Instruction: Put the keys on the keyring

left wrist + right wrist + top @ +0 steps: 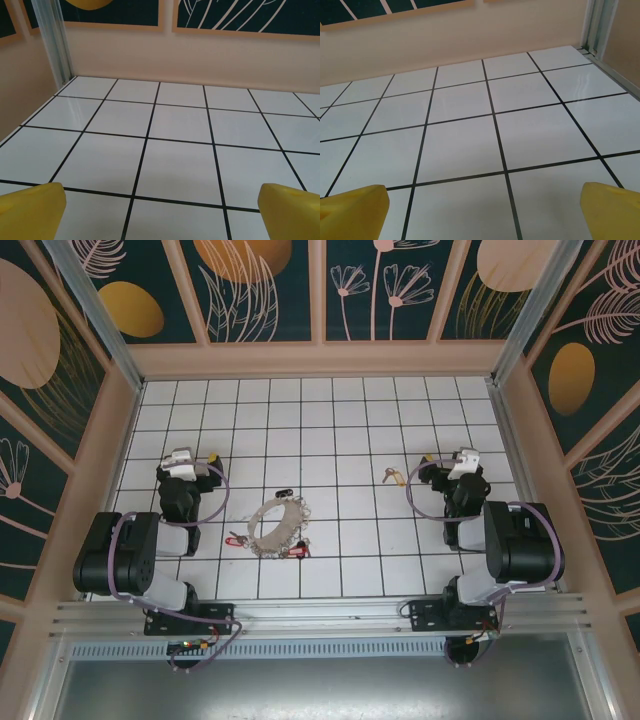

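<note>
Pre-grasp: left gripper [160,215] and right gripper [482,215] both released, empty; next, right should grab the keys [390,476], then thread keyring [259,524]

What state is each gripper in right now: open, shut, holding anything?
Left gripper: open, holding nothing.
Right gripper: open, holding nothing.

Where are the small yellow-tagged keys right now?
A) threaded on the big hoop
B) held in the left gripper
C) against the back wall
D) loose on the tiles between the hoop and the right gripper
D: the keys lie loose on the tiles, apart from the hoop, close beside the open right gripper.
</note>
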